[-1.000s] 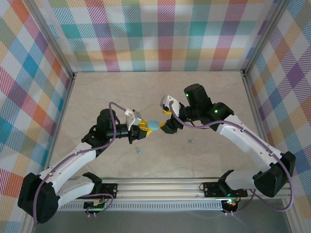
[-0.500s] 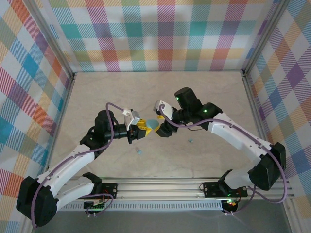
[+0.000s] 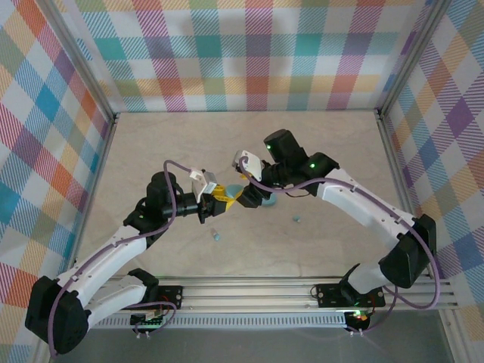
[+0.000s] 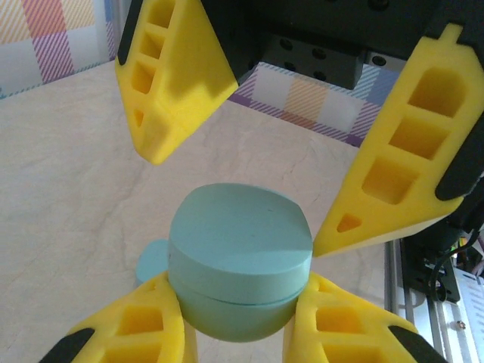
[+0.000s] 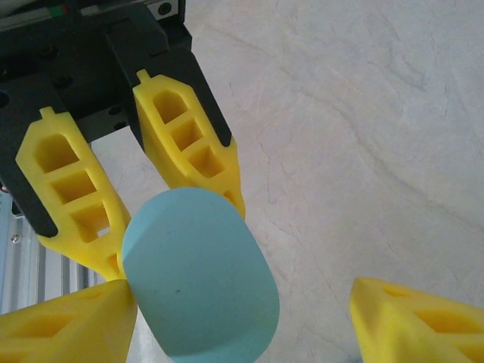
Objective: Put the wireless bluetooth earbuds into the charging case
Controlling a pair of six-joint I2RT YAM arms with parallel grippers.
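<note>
Plaid-walled enclosure, marbled table [image 3: 151, 151]: above its middle the left gripper [image 3: 225, 198] is clamped on the closed blue charging case [image 4: 240, 272], while the right gripper [image 3: 246, 197], jaws wide, now straddles that case, having swung in from the right over the last second. On the surface below lie a pale disc [image 4: 151, 261] and, nearer the near edge, a left earbud [image 3: 217, 236] and a right earbud [image 3: 297, 219], well apart.
</note>
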